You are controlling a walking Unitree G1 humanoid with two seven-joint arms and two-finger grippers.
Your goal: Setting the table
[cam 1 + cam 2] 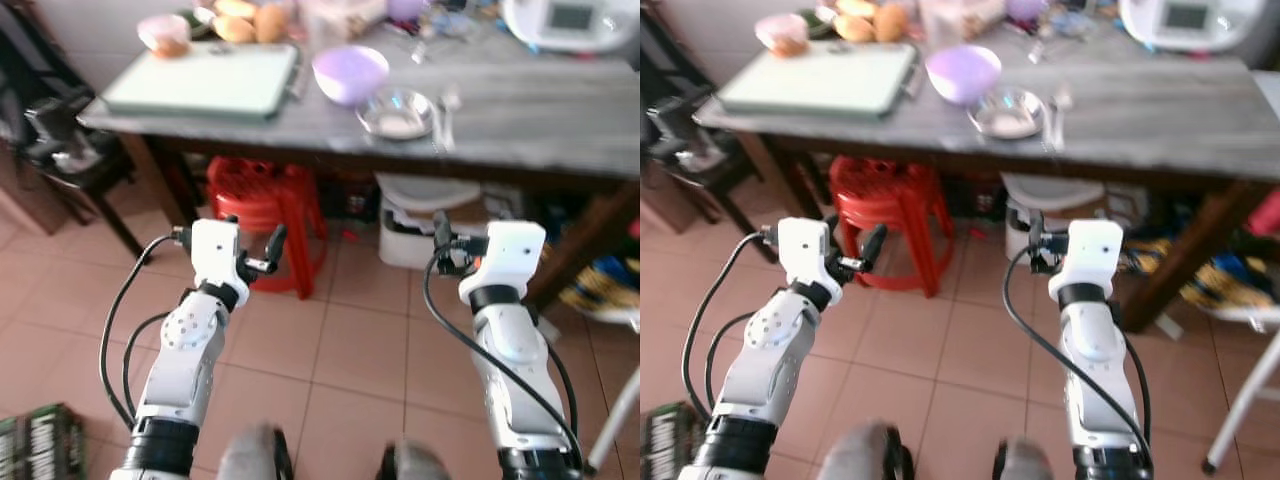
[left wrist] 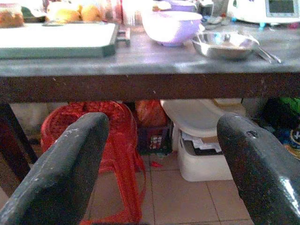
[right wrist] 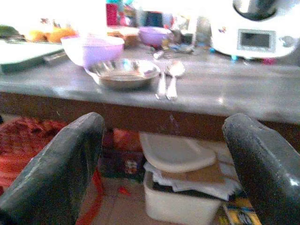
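A grey wooden table point(image 1: 560, 115) stands ahead of me. On it are a purple bowl point(image 1: 350, 72), a shallow metal dish point(image 1: 397, 112) and a spoon with a fork point(image 1: 449, 105) beside the dish. A pale green tray point(image 1: 205, 80) lies at the table's left end. Both arms are raised in front of the table edge, slightly above the tabletop's height. My left gripper point(image 1: 253, 235) is open with nothing between its fingers point(image 2: 70, 173). My right gripper point(image 1: 445, 240) is also open and holds nothing, facing the dish point(image 3: 124, 72) and spoon point(image 3: 174, 70).
A red plastic stool point(image 1: 265, 205) and a white lidded bin point(image 1: 425, 220) stand under the table. A dark chair point(image 1: 60, 140) is at the left. A white appliance point(image 1: 570, 20), a pink bowl point(image 1: 165, 33) and round food items point(image 1: 250, 22) crowd the table's far side. Tiled floor lies below.
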